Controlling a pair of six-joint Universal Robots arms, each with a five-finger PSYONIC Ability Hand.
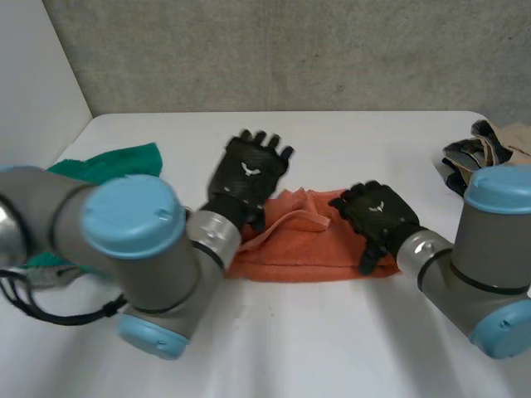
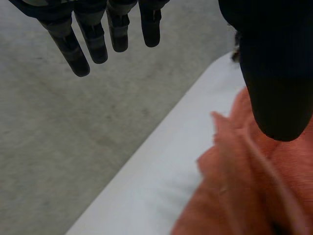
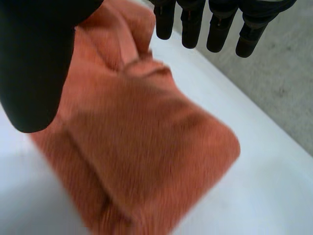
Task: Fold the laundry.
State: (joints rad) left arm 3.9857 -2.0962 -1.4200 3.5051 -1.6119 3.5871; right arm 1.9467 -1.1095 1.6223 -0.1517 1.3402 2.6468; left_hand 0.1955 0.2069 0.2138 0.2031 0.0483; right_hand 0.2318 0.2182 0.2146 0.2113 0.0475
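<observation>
An orange towel (image 1: pixel 303 240) lies folded and rumpled at the middle of the white table (image 1: pixel 332 332). My left hand (image 1: pixel 247 176) hovers over the towel's left end with straight fingers (image 2: pixel 78 54) and holds nothing; the towel (image 2: pixel 244 186) lies under its thumb (image 2: pixel 276 73). My right hand (image 1: pixel 377 214) is over the towel's right end, fingers (image 3: pixel 215 29) spread straight above the cloth (image 3: pixel 142 147), nothing pinched between them and the thumb (image 3: pixel 34 63).
A green cloth (image 1: pixel 108 162) lies at the table's left, partly behind my left arm. A dark and tan bundle of cloth (image 1: pixel 481 153) sits at the far right edge. A grey wall stands behind the table.
</observation>
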